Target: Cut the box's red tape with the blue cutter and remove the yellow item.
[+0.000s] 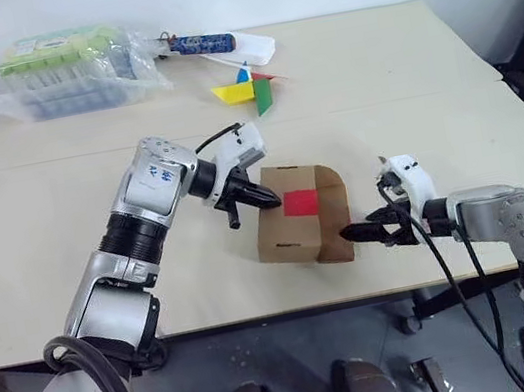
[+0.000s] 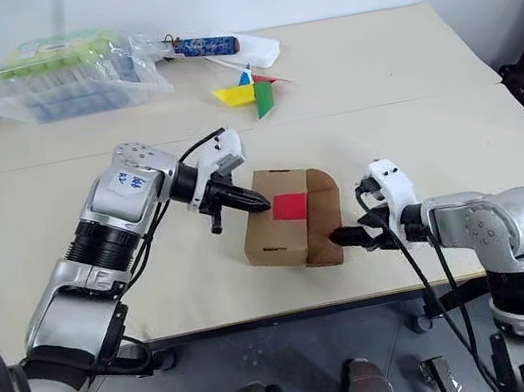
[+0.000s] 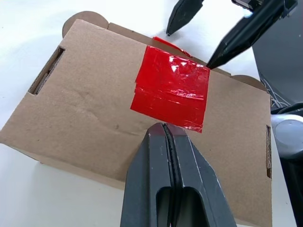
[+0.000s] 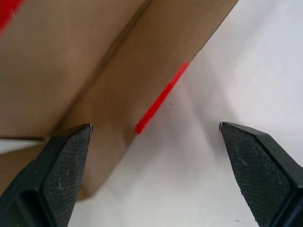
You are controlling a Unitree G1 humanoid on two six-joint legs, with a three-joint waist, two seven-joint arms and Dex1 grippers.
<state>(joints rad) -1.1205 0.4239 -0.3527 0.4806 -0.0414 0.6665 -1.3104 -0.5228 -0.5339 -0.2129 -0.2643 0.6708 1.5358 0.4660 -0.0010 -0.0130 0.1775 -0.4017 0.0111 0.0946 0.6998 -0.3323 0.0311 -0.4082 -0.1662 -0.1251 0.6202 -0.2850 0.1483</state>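
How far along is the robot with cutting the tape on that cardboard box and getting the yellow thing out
Only the tape cutting looks finished so far. The red tape lies cut on the box, whose lid is down. In hand: the left gripper, shut and empty, rests its tip on the box top beside the tape, while the open right gripper sits at the box's near right edge. No cutter is held. Left: opening the box, taking out the yellow item.

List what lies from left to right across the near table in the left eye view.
left gripper → red tape on the box → right gripper
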